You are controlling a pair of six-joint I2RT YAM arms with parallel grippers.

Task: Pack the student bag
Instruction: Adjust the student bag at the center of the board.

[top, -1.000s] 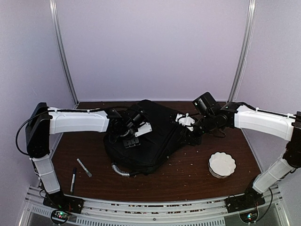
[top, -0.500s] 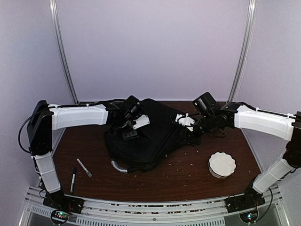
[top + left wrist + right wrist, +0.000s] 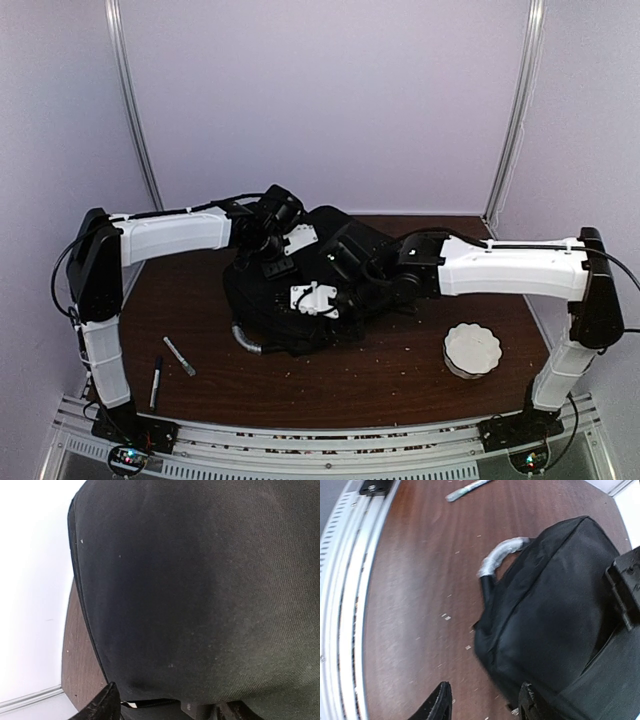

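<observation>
The black student bag lies in the middle of the table, its grey-silver handle toward the near left. My left gripper is pressed against the bag's far-left side. In the left wrist view black fabric fills the frame, and the left gripper has its jaws apart with a zipper edge between them. My right gripper reaches across the bag. In the right wrist view the right gripper is open and empty, one fingertip at the bag's corner near the handle.
A silver pen and a black marker lie at the near left; the silver pen also shows in the right wrist view. A white scalloped bowl sits at the near right. Small crumbs dot the wooden table.
My right arm has swung left from the bag's right side over its top to its near edge. My left gripper moved farther back, and the bag shifted slightly left and bunched up.
</observation>
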